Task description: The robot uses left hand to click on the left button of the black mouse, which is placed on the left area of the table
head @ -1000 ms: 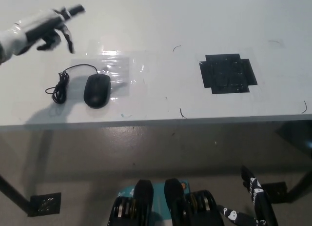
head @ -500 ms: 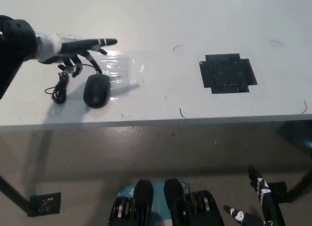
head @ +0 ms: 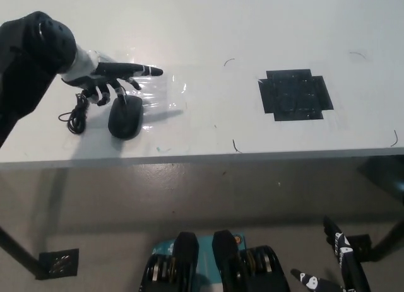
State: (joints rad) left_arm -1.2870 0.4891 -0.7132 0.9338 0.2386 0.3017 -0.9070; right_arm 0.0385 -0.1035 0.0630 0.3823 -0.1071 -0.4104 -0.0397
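The black mouse [head: 125, 118] lies on the left part of the white table [head: 208, 27], its coiled black cable [head: 78, 113] to its left. My left hand [head: 107, 77] hovers over the mouse's far end, one finger stretched out to the right and the others curled down toward the mouse's front. Whether a fingertip touches the mouse I cannot tell. It holds nothing. My black right hand [head: 344, 267] hangs below the table edge at the bottom right, fingers apart.
A patch of clear tape [head: 158, 90] lies on the table beside and behind the mouse. A black tape square [head: 294, 94] sits at the table's right. The table's front edge [head: 208, 156] runs across the middle of the picture; floor lies below.
My left hand has come down and forward from the table's far left to just above the mouse's front. The mouse has not moved. The right hand has drifted slightly at the bottom right.
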